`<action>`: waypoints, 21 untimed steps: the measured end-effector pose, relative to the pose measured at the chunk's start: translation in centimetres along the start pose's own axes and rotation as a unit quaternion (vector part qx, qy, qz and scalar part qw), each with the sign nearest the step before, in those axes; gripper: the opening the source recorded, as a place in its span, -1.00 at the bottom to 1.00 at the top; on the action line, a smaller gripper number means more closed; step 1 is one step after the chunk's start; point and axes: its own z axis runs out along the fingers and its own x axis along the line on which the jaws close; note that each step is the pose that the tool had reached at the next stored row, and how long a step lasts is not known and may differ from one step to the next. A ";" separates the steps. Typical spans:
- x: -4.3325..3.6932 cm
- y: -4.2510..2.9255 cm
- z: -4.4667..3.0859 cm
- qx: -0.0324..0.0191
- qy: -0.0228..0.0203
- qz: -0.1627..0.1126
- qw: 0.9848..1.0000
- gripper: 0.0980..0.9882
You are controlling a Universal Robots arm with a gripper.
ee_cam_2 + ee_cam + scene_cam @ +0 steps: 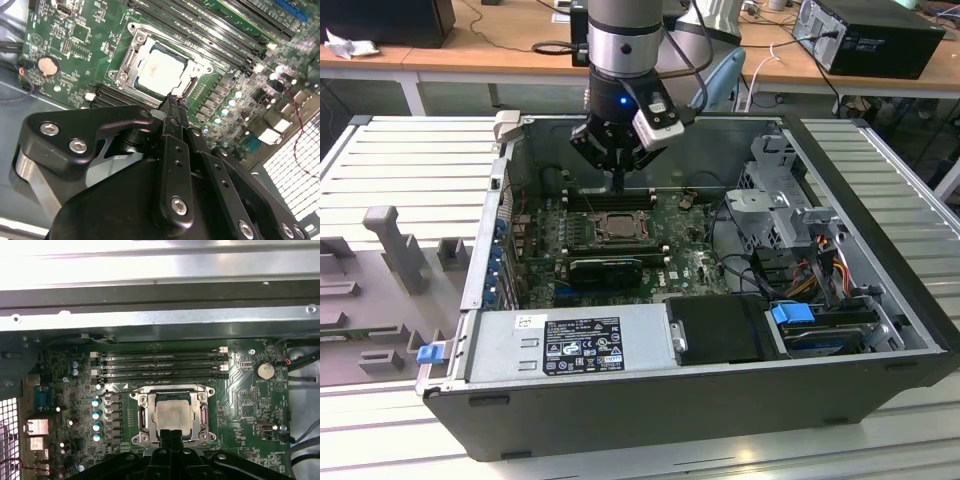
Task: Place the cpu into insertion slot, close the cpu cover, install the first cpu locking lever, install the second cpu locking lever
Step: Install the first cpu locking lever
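- Black two-finger gripper (172,104): fingers pressed together, nothing held, tips at the socket's edge; contact unclear.
- Small flat square beige-silver cpu (172,415): seated in the silver-rimmed square insertion slot (120,77), mid green circuit board (245,400), beside the long black memory slots (160,365).
- Thin silvery-grey metal cpu cover (172,391): lies flat, framing the chip.

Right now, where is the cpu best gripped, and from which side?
By two opposite edges, from straight above: the cpu lies flat, face up. However, the cover seems to sit over its rim, so those edges are likely out of reach until it is raised.
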 end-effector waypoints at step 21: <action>6.88 -0.06 1.86 -0.037 0.002 -0.026 0.999 -0.98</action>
